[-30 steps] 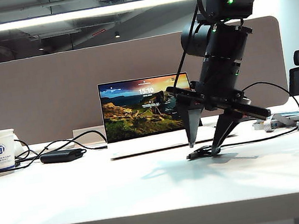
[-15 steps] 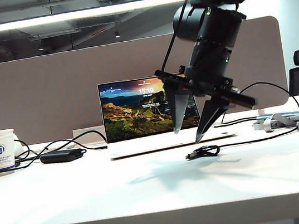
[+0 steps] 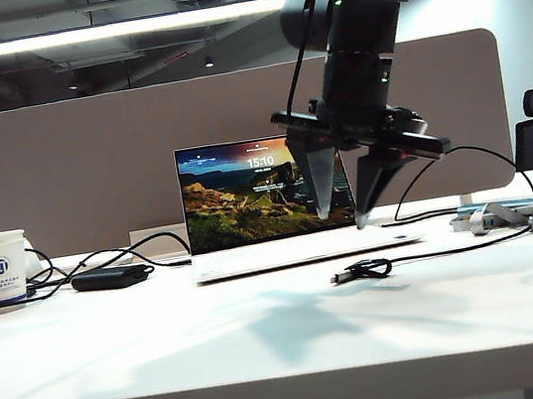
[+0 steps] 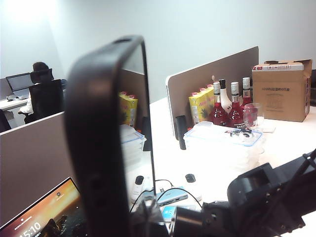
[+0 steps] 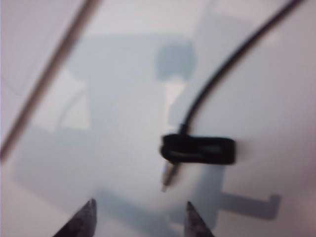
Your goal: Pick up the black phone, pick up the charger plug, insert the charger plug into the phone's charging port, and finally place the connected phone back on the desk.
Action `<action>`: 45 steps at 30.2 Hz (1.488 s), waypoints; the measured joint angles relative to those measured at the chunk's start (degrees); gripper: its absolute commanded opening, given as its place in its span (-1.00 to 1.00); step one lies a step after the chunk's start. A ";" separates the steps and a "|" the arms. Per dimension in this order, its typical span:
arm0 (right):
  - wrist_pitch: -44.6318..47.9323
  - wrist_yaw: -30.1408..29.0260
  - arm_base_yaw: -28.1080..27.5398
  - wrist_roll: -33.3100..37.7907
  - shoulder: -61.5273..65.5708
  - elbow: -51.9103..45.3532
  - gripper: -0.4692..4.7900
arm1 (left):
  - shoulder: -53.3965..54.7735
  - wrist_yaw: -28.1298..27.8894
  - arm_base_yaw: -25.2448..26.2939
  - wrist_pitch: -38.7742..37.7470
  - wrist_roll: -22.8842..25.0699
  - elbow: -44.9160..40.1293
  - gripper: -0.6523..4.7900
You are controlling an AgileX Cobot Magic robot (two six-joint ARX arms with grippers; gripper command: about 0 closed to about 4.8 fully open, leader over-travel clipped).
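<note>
From my station I judge the main risk to be the charger plug [image 5: 168,178]. It lies loose on the desk [image 3: 169,354], to the right of the middle and in front of the laptop [image 3: 267,199], beside a small coil of its own cable [image 3: 362,270]. The tip is very small. If I bring the right gripper [image 3: 342,216] down a little off line, the fingers can push the plug aside, or close on the coil and not on the tip. The right wrist view is blurred, so I cannot aim well from it. A second risk is the cable: if it is lifted fast, it may pull against the things at the right of the desk.

The right gripper hangs above the plug, clearly apart from it, with fingertips pointing down. Its jaws stand partly open, and nothing is between them.

The left gripper itself I cannot see in the exterior view. In the left wrist view the black phone [image 4: 106,143] stands upright very close to the camera, raised off the desk, so I judge the left gripper is closed on its lower end. If that grip is weak, the phone can turn when the plug presses into the charging port.
</note>
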 measured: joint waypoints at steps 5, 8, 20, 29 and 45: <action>-0.50 0.48 0.24 0.26 1.36 0.00 0.03 | -0.83 -0.02 0.00 -0.94 0.00 -0.02 -0.78; -0.50 0.55 0.17 0.35 1.77 0.00 0.03 | -0.90 0.00 0.00 -1.27 0.00 -0.02 -0.78; 2.47 0.02 0.26 1.84 4.13 0.02 0.03 | -0.87 0.00 0.00 -2.75 0.00 -0.02 -0.78; 2.60 -1.22 -0.09 1.84 5.62 0.00 0.03 | -0.87 0.02 0.00 -2.75 0.00 -0.02 -0.78; 2.25 -2.45 -0.11 3.32 6.80 0.07 -0.02 | -0.87 0.00 0.00 -2.75 0.00 -0.02 -0.78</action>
